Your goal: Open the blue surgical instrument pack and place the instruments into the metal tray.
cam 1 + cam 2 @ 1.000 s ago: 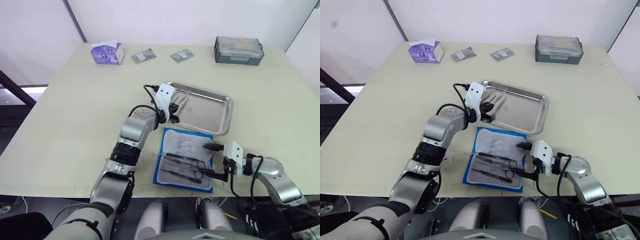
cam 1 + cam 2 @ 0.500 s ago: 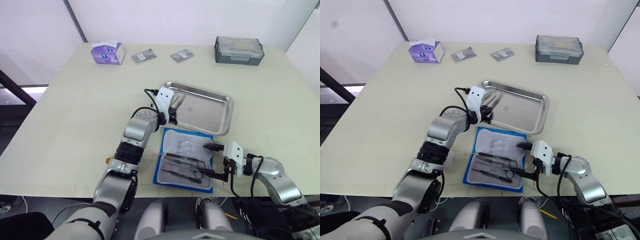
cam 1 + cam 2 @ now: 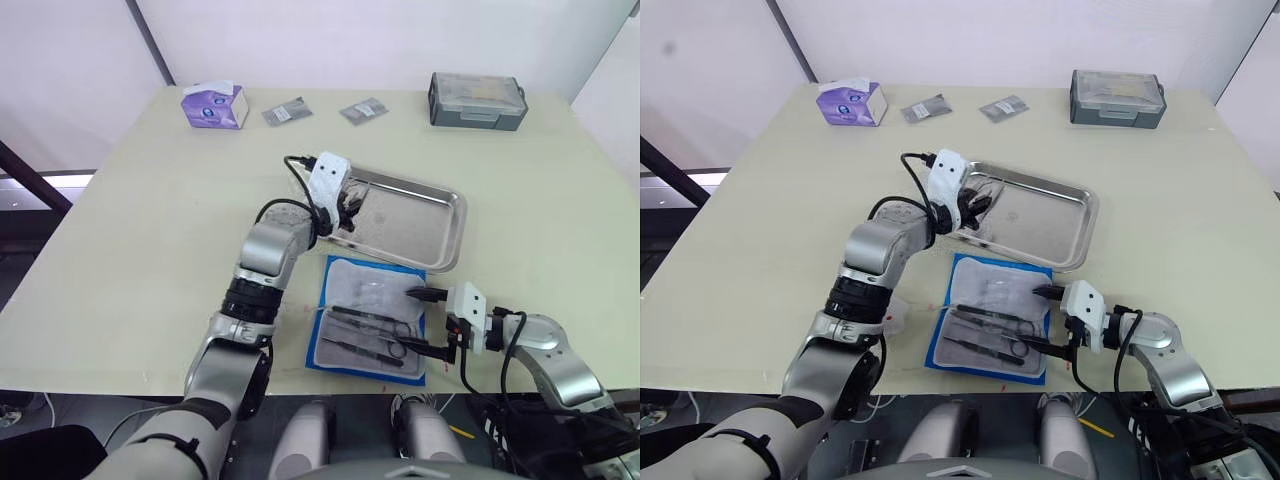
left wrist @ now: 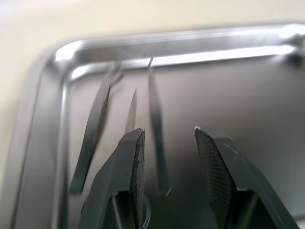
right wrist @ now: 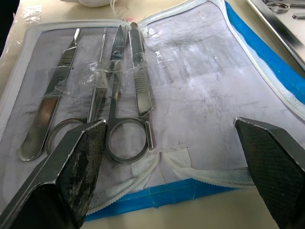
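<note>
On the cream table [image 3: 120, 230] our left gripper [image 4: 167, 143], jaws apart and empty, has lifted farther over the metal tray [image 3: 445, 225], instruments [image 4: 95, 129] beneath. Our right gripper [image 3: 428, 322], jaws wide, stays at the opened blue surgical instrument pack [image 3: 345, 270].
</note>
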